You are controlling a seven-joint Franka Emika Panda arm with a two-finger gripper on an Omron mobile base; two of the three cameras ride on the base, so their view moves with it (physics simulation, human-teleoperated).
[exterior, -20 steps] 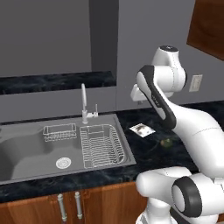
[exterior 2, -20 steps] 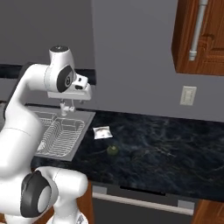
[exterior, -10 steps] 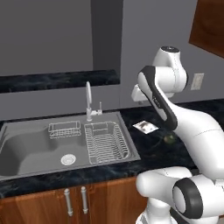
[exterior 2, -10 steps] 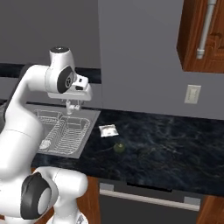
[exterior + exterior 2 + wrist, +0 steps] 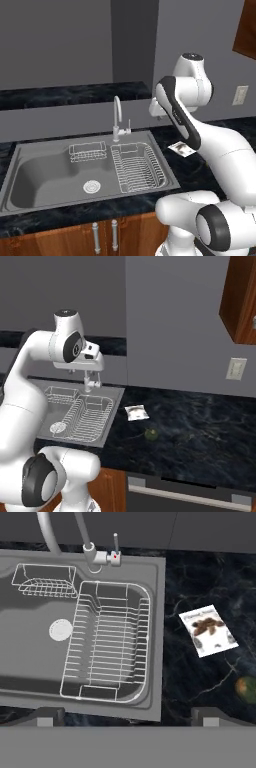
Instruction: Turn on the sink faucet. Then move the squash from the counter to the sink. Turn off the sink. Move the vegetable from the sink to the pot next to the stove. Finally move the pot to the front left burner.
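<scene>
Gripper: open, empty, above sink. Faucet far side. Squash on counter, right of sink.

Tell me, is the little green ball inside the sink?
No, the squash sits on the black counter, right of the sink and near a small packet.

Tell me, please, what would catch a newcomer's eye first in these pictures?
Probably the big white arm, its gripper hanging above the steel sink near the faucet. Next, the squash alone on the black counter, right of the sink, beside a small white packet.
</scene>
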